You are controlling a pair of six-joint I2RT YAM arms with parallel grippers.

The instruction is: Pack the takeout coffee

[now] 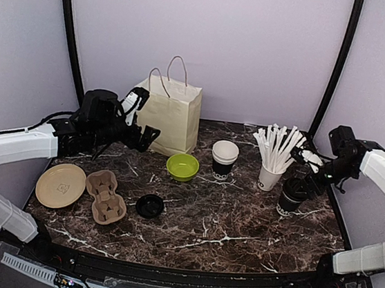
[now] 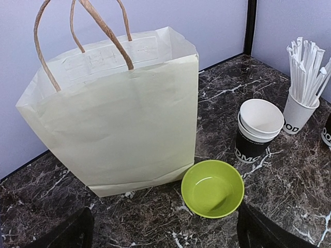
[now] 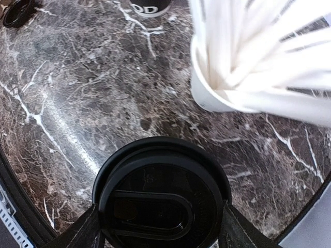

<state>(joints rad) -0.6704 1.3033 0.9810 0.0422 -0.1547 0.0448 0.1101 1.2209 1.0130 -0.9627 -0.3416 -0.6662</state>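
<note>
Jaws on the right gripper (image 1: pixel 299 189) are partway closed around the lidded coffee cup (image 1: pixel 289 197), and the jaws on the left gripper (image 1: pixel 143 119) are spread as wide as they go with nothing in them, hanging just left of the paper bag (image 1: pixel 171 117). From the top view, that cup sits well to the right of the bag, with the stack of open cups (image 1: pixel 223 160) and the white cup of straws (image 1: pixel 269 177) between them, and the lime-green bowl (image 1: pixel 182 166) just in front of the bag's right corner. So any straight carry toward the bag looks likely to clip the straws or the stack. From the left wrist, the paper bag (image 2: pixel 114 124) stands upright on its own, its mouth looks fairly narrow and the twisted handles (image 2: pixel 103 31) stick up over it. Nobody's holding it, so I'd guess a cup catching the rim or a handle would tip the whole bag. From the right wrist, the fingers (image 3: pixel 83 232) look pressed against both sides of the lidded coffee cup (image 3: pixel 160 201), right up by the lid. Squeeze harder and the paper wall could buckle or the lid could pop. The straw cup (image 3: pixel 222 98) sits on the bag side of it, just beside, so a sloppy lift probably knocks it over.
</note>
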